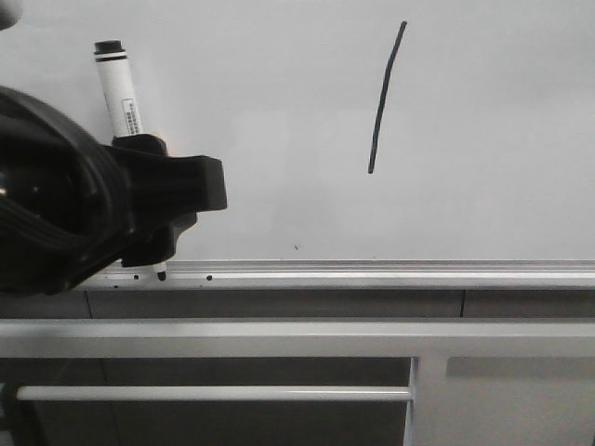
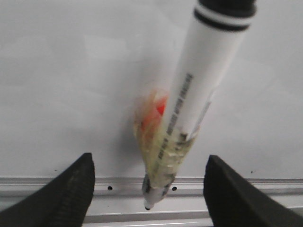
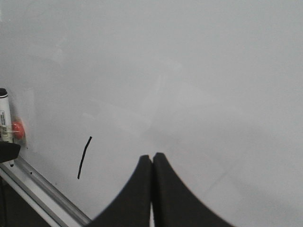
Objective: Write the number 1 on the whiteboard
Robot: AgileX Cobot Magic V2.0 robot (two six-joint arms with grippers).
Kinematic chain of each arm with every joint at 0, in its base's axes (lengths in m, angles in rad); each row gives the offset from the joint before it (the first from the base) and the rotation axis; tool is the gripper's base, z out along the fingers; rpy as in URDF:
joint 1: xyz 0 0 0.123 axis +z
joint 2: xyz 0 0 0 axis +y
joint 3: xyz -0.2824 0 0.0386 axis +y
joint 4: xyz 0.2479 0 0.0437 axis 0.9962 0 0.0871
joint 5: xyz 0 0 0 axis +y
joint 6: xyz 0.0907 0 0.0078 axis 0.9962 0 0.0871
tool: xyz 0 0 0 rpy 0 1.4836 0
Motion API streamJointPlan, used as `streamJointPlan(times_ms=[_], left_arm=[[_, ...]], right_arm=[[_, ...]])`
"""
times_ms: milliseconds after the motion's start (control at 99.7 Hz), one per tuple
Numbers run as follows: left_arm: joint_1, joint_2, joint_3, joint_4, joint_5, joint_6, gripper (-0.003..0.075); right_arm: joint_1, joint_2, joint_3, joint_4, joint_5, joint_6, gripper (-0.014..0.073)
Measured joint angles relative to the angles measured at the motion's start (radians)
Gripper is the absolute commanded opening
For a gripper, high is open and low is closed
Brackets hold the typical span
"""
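The whiteboard [image 1: 279,111] fills the front view, with a silver strip [image 1: 372,272] along its lower edge. The number 1 [image 1: 386,98] is a thin, slightly slanted black stroke right of centre, also seen as the stroke [image 3: 84,158] in the right wrist view. A white marker [image 1: 118,88] with a black cap stands at the left, its tip over the strip. Tape and an orange piece wrap its lower barrel [image 2: 163,142]. My left gripper [image 2: 149,189] is open, its fingers wide apart on either side of the marker, not touching it. My right gripper [image 3: 152,158] is shut and empty over bare board.
Below the board run a white metal rail [image 1: 279,336] and a thinner white bar [image 1: 214,393]. Small holes [image 2: 110,187] mark the silver strip. My left arm's black body [image 1: 56,204] covers the board's lower left corner.
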Motion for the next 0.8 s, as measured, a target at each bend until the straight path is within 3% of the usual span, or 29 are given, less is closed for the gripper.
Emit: streamJointPlan(times_ms=[421,511,561,642,802], left_arm=[[-0.137,-0.113,0.0,-0.223,-0.163,0.198,0.0431],[-0.181,-0.15,0.0,-0.241,-0.201,0.235,0.0326],[-0.207,-0.17,0.0,-0.245,-0.224,0.263,0.022],[-0.251,-0.202,0.0,-0.259,-0.259,0.329,-0.0013],[-0.317,-0.249,0.0,-0.364,-0.271,0.502,-0.002]], right_arm=[[0.0,0.0,0.0,0.0,0.0,0.0,-0.0062],[0.0,0.0,0.0,0.0,0.0,0.0,-0.0062],[0.0,0.0,0.0,0.0,0.0,0.0,-0.0062],[0.0,0.0,0.0,0.0,0.002,0.0,-0.0062],[0.0,-0.009,0.013,0.0,0.005,0.0,-0.0062]])
